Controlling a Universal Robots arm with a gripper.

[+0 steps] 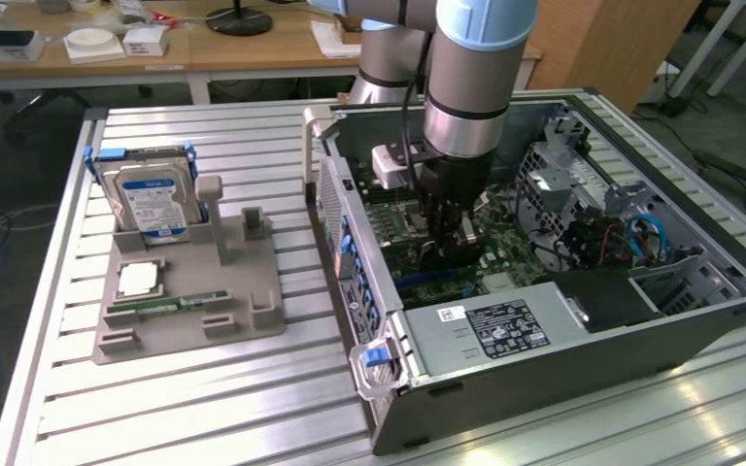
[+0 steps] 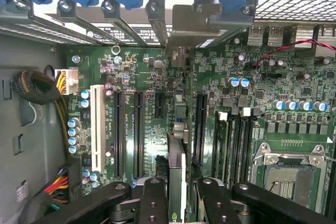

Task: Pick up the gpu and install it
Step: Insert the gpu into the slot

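Currently end effector (image 2: pixel 178 195) is clamped on the gpu (image 2: pixel 177 153) (card seen edge-on between the fingers (image 2: pixel 153 199)), low inside the open computer case (image 1: pixel 581 374), just above the motherboard (image 2: pixel 131 77).

The whole table (image 1: pixel 191 408) is being looked at from high up and far off in the exterior view, and the open computer case (image 1: pixel 581 379) is being seen on a slant from above. In the wrist view the green board (image 2: pixel 152 77) inside that case is being looked at straight on from very near, past the gripper (image 2: pixel 181 187). The green board (image 1: pixel 503 254) and the inside of the case are being shared by both views.
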